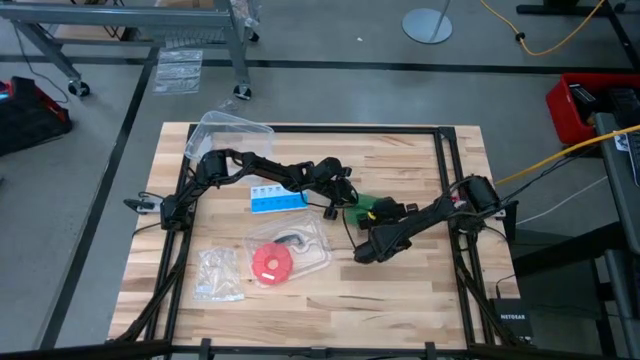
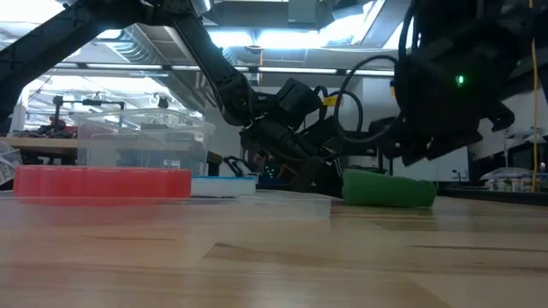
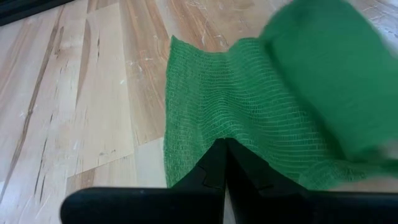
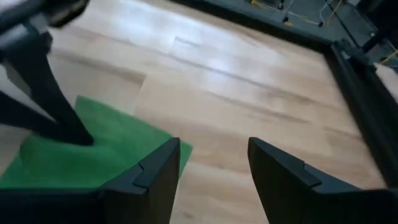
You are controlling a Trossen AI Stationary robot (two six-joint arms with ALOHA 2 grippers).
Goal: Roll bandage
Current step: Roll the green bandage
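The dark green bandage (image 1: 362, 208) lies on the wooden table near its middle. One part is a thick roll (image 3: 329, 74); a flat tail (image 3: 211, 106) spreads from the roll over the wood. In the low view the bandage (image 2: 388, 190) is a low green bundle. My left gripper (image 3: 224, 146) is shut, its tips down on the flat tail. My right gripper (image 4: 214, 165) is open just beside the bandage (image 4: 93, 149), on its right side and above the table, with nothing between its fingers. My left gripper presses its shut fingertips (image 3: 225, 149) down on the bandage's flat tail (image 3: 205, 134), close to the tail's free edge. The fingers come slanting down from the table's left side. The tail lies flat on the wood under them, and the roll rests beyond the tips.
A blue-and-white pill box (image 1: 275, 200) lies left of the bandage. A red disc (image 1: 270, 262) sits in a clear tray toward the near edge, with a clear bag (image 1: 218, 275) left of it. A clear container (image 1: 230, 130) stands at the far left. Bare wood lies to the right.
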